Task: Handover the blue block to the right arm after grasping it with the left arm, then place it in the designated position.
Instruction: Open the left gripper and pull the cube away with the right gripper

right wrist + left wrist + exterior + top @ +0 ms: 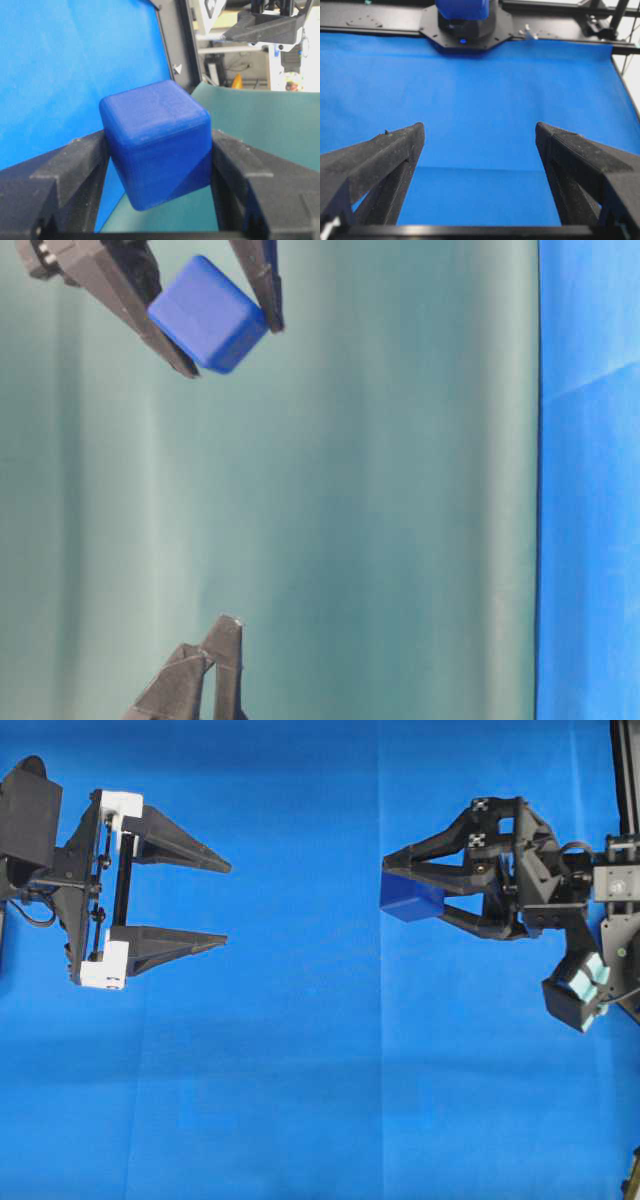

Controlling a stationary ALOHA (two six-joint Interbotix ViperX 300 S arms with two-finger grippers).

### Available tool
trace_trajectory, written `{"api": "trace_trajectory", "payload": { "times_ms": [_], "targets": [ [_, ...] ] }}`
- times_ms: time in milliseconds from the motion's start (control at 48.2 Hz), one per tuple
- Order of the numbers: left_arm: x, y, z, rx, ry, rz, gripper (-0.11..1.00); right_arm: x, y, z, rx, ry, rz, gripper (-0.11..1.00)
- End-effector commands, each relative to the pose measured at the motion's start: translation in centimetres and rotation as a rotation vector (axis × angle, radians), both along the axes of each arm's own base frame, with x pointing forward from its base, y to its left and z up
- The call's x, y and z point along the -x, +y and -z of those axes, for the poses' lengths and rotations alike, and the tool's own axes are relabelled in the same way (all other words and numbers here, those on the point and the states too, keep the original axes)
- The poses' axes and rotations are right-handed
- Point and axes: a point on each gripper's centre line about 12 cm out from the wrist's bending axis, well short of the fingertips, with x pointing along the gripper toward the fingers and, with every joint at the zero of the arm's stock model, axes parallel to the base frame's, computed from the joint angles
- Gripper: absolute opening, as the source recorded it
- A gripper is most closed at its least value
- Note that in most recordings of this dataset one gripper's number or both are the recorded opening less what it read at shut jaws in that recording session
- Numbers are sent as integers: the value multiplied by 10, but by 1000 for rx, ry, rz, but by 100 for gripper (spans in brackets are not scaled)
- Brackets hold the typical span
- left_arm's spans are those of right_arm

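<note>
Blue cloth [300,1070] covers the worktop across the overhead view. Right arm [560,870], all black, enters from the right edge; its gripper [400,895] holds the blue block [412,900], the jaws closed part-way on it. The block sits right at the tips of the two pointed fingers [425,848], one finger pressing each opposite face, with its outer face about flush with them.

Table-level view: the block [208,313] hangs tilted between the two dark finger tips, one corner lowest, well clear of the cloth surface. Right wrist view: the block [157,142] fills the gap between the fingers [65,170], touching both, its top face turned up and forward.

Left gripper [225,902], the one with white brackets [120,810], lies on the left of the overhead view, well apart from the block; its jaws stand wide and hold nothing. Left wrist view: the two spread fingers [385,160] frame bare cloth, and the block [462,9] shows small at the top edge, straight ahead
</note>
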Motion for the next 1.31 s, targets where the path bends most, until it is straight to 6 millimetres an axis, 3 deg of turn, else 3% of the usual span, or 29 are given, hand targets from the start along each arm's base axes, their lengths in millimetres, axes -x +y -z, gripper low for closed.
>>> {"api": "trace_trajectory", "payload": {
  "times_ms": [0, 208, 561, 768, 1287],
  "targets": [
    [-1, -1, -10, 2, -34, 3, 93, 0, 2, -9, -9, -30, -7, 44],
    [0, -1, -10, 2, -34, 4, 93, -1, 4, -12, -98, -60, 0, 44],
    [0, -1, -10, 2, -34, 4, 93, 4, 9, -19, -790, -105, 178, 44],
    [-1, -2, -11, 2, -35, 6, 93, 13, 9, -31, -1053, -162, 223, 44],
    [-1, -4, -10, 2, -32, 12, 93, 12, 7, -31, -1175, -168, 264, 44]
  ]
}}
